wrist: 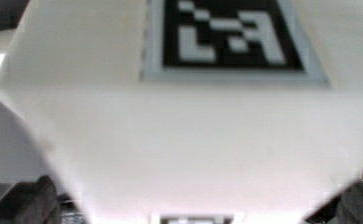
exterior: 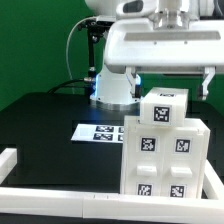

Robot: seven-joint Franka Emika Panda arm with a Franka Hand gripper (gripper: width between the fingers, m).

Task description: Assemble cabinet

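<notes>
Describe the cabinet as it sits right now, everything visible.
The cabinet is a white, plastic-looking box standing upright on the black table, toward the exterior view's right. Its faces carry square black-and-white marker tags. A smaller tagged block sits on top. The claw hangs just above it; contact cannot be told. The wrist view shows one tag close up.

The cabinet point(exterior: 160, 145) stands directly under the gripper point(exterior: 165, 72), blocking descent; black table point(exterior: 50, 120) on the exterior view's left is free.
</notes>
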